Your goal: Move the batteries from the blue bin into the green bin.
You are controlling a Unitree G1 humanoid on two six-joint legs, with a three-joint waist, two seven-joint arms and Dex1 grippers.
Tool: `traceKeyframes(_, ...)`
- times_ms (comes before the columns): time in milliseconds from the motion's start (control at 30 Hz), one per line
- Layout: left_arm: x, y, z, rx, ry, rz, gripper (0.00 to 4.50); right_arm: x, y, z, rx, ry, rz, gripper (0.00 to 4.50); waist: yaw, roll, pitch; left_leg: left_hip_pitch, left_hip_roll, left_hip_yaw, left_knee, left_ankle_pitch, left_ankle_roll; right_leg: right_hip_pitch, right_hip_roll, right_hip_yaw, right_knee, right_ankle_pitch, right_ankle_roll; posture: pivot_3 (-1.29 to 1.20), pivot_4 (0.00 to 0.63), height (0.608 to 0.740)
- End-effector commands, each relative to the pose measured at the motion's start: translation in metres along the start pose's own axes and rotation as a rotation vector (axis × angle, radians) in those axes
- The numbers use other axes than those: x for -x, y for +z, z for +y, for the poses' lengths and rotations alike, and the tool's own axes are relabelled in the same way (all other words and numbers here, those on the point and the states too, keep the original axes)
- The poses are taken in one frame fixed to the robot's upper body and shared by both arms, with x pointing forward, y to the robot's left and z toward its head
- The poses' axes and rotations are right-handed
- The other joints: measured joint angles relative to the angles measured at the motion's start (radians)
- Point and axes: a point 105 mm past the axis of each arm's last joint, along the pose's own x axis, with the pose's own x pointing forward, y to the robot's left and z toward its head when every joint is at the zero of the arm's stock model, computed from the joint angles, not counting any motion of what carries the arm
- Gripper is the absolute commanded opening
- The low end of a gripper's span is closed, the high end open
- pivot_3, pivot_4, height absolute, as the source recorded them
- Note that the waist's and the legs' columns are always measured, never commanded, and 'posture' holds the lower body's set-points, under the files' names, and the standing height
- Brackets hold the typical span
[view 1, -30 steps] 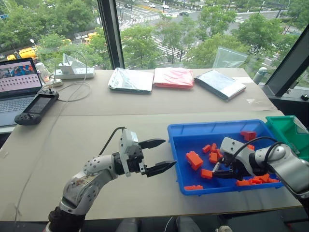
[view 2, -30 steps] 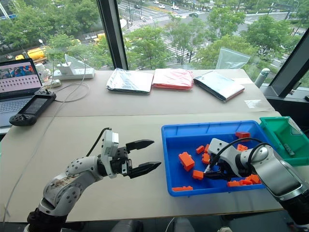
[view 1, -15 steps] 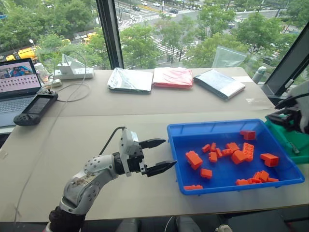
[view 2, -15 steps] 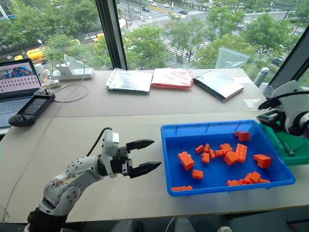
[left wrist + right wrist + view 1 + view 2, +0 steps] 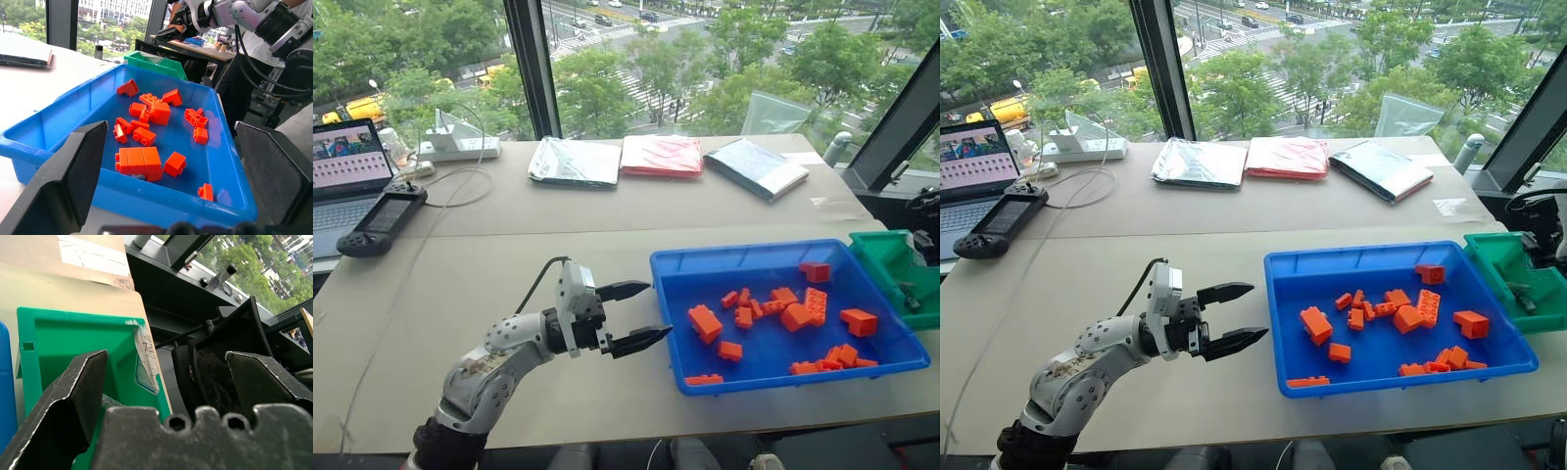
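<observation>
We saw bright daylight flooding in through the windows behind the table, leaving its surface evenly lit with only soft shadows. The head views were sharp throughout. In the wrist views the nearest black fingers loomed large and slightly soft, while the blue bin stayed crisp.

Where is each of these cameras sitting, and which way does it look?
Eye views: on the head, looking down at the table; left gripper shows.
Left wrist view: on the left wrist, facing the blue bin between its own fingers.
Right wrist view: on the right wrist, over the green bin.
Shared: both bins.
</observation>
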Motion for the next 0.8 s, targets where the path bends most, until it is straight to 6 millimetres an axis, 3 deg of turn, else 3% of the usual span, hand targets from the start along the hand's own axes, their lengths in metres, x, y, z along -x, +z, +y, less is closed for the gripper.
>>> traceKeyframes(33, -0.001, 0.009, -0.002, -0.039, -0.013, -0.021, 4.50, 0.036, 0.027, 0.098, 0.090, 0.524, -0.136, 4.41, 0.004, 0.000, 0.000, 0.000, 0.001, -0.001, 0.000, 0.000, 0.000, 0.001, 0.000, -0.001, 0.000, 0.000, 0.000, 0.00, 0.150, 0.740)
traceKeyframes(100, -0.001, 0.009, -0.001, -0.039, -0.013, -0.020, 4.50, 0.056, 0.015, 0.134, 0.165, 0.711, -0.104, 4.41, 0.014, 0.000, 0.000, -0.001, 0.001, -0.002, 0.000, 0.000, 0.000, 0.001, 0.000, -0.002, -0.001, 0.000, 0.000, 0.00, 0.150, 0.740)
traceKeyframes(300, -0.001, 0.007, -0.001, -0.039, -0.013, -0.020, 4.50, 0.067, -0.014, 0.182, 0.221, 0.882, 0.044, 4.41, 0.019, -0.001, 0.000, -0.001, -0.001, -0.001, 0.004, 0.000, 0.000, 0.002, -0.004, -0.001, -0.001, 0.001, 0.003, 0.00, 0.150, 0.740)
traceKeyframes(467, -0.001, 0.007, -0.002, -0.040, -0.013, -0.020, 4.50, 0.058, -0.027, 0.197, 0.248, 0.877, 0.106, 4.41, 0.016, -0.001, 0.000, 0.000, -0.001, -0.001, 0.003, 0.000, 0.000, 0.001, -0.001, -0.001, -0.001, 0.001, 0.002, 0.00, 0.150, 0.740)
traceKeyframes(567, -0.001, 0.007, -0.002, -0.042, -0.012, -0.020, 4.50, 0.051, -0.036, 0.217, 0.243, 0.880, 0.149, 4.41, 0.012, -0.001, 0.000, -0.001, -0.001, -0.002, 0.003, 0.000, 0.000, 0.001, -0.001, -0.001, -0.001, 0.001, 0.001, 0.00, 0.150, 0.740)
traceKeyframes(800, 0.000, 0.008, -0.001, -0.046, -0.010, -0.019, 4.50, 0.043, -0.049, 0.226, 0.246, 0.838, 0.227, 4.41, 0.013, -0.001, 0.000, -0.002, -0.001, -0.002, 0.003, 0.000, 0.000, 0.000, -0.003, -0.001, -0.001, 0.001, 0.001, 0.00, 0.150, 0.740)
